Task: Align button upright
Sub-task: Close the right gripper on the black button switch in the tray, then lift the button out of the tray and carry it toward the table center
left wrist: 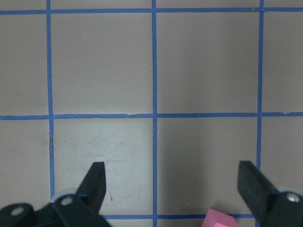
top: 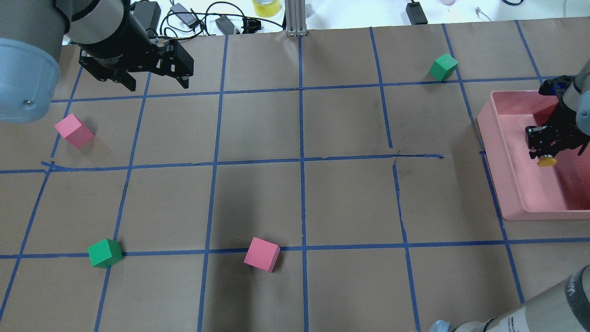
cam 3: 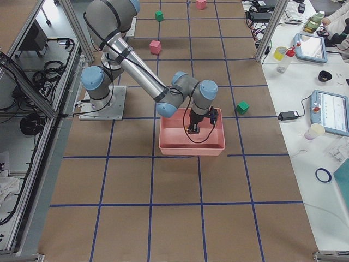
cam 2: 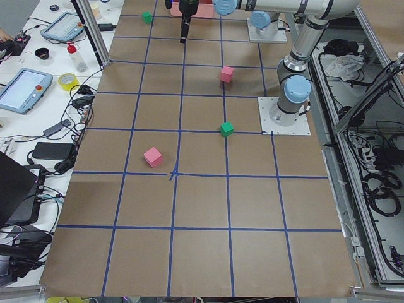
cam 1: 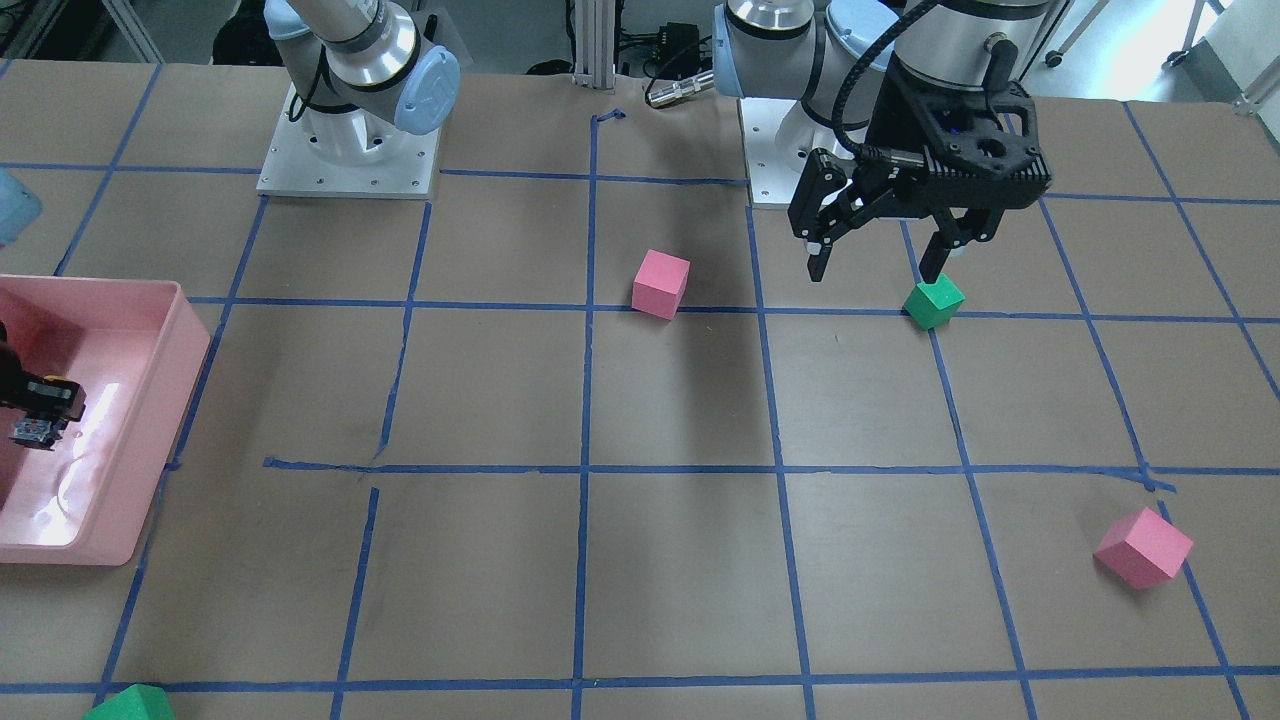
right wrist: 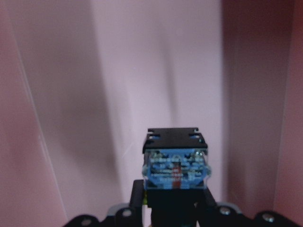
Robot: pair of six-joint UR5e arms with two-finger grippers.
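Observation:
The button (right wrist: 176, 169) is held in my right gripper (right wrist: 175, 213) inside the pink bin (top: 493, 133). Its silvery-blue terminal block and black body face the right wrist camera. In the overhead view its yellow cap (top: 547, 161) sticks out from my right gripper (top: 548, 145) over the bin floor. In the front view the button (cam 1: 35, 430) shows at the left edge, inside the pink bin (cam 1: 190, 350). My left gripper (top: 156, 83) is open and empty, high above the table, and also shows in the front view (cam 1: 875, 265) and the left wrist view (left wrist: 173, 184).
Loose cubes lie on the blue-taped paper table: a pink one (top: 74, 131), a green one (top: 105, 252), a pink one (top: 262, 254) and a green one (top: 443, 67). One green cube (cam 1: 933, 302) lies near my left arm's base. Both arm bases stand at the robot's edge.

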